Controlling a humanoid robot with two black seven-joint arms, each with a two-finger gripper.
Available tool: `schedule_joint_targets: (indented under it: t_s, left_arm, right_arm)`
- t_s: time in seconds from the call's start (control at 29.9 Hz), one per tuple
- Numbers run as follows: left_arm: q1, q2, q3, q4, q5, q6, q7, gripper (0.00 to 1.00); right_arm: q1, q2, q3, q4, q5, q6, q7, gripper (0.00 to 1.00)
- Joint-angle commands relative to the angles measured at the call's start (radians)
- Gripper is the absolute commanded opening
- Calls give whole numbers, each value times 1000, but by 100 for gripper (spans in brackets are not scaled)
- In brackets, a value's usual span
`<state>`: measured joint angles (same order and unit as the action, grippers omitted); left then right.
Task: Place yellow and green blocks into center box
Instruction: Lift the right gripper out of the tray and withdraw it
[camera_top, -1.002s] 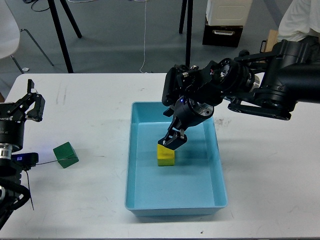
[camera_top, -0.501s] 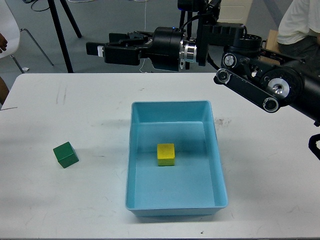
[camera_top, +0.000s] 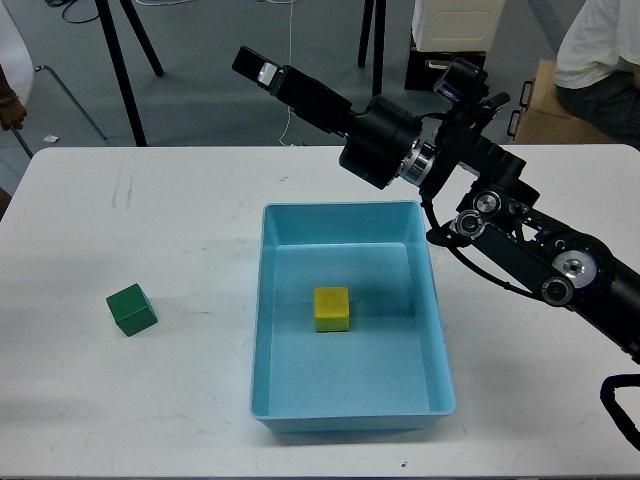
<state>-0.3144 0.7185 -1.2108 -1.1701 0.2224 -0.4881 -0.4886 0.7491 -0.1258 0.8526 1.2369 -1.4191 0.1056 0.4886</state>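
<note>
Head view showed the right gripper (camera_top: 256, 66) end-on, grip unreadable; yellow block (camera_top: 332, 308) lay in tray (camera_top: 442, 345), green block (camera_top: 132, 309) outside.

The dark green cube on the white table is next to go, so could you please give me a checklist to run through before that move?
1. Bright yellow cube lies inside the light blue plastic tray: ok.
2. Dark green cube stands apart on the white table, left of the tray: ok.
3. Nothing covers the green cube: ok.
4. Tray floor beside the yellow cube is free: ok.
5. Right gripper is raised beyond the table's far edge, clear of the tray; open or shut: cannot tell.
6. Left gripper in view: not ok.
</note>
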Motion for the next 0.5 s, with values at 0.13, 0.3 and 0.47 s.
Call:
schedule_joint_targets:
  t_s: [0.13,0.3,0.47]
  left_arm:
    - [-86,6,-3,79,332,-1,0,100]
    - [-164,9,1,93,781,-1,0,100]
    - [-235,9,4,93,1243,-1,0,100]
  right_arm:
    - [-244,-25,239,177,58,0,0,98]
    - [-440,-28,393,289,101,0,-82,98]
    - [-634,-26,514,364,169,0,-91,98]
